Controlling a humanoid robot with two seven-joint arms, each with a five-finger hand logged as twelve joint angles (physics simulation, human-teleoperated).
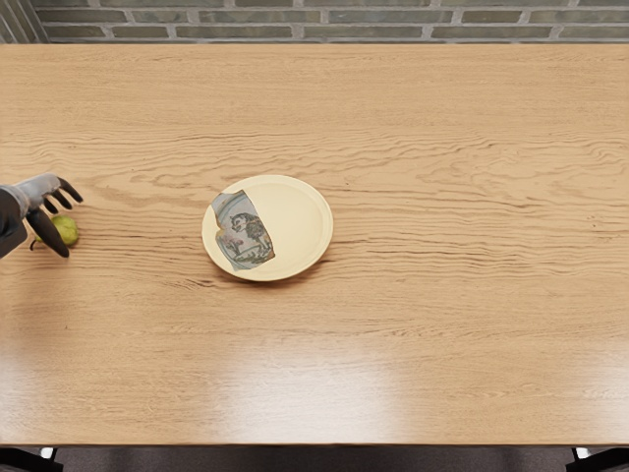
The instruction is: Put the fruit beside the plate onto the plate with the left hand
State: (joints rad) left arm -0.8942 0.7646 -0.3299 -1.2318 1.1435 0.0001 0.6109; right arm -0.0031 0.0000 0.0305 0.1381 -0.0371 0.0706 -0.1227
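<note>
on the wooden table [442, 315]: cream plate [295, 221] with a printed patch. well left of the plate, left hand [41, 205], fingers [67, 189] spread apart, gripping nothing. yellow-green fruit [67, 230] on the table, just beside the thumb.

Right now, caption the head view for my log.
Left hand open beside the green fruit at the table's left edge; cream plate apart to its right.

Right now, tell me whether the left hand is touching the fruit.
Cannot tell. In the head view a finger of the left hand overlaps the fruit, but whether it presses or hovers above is not visible.
</note>
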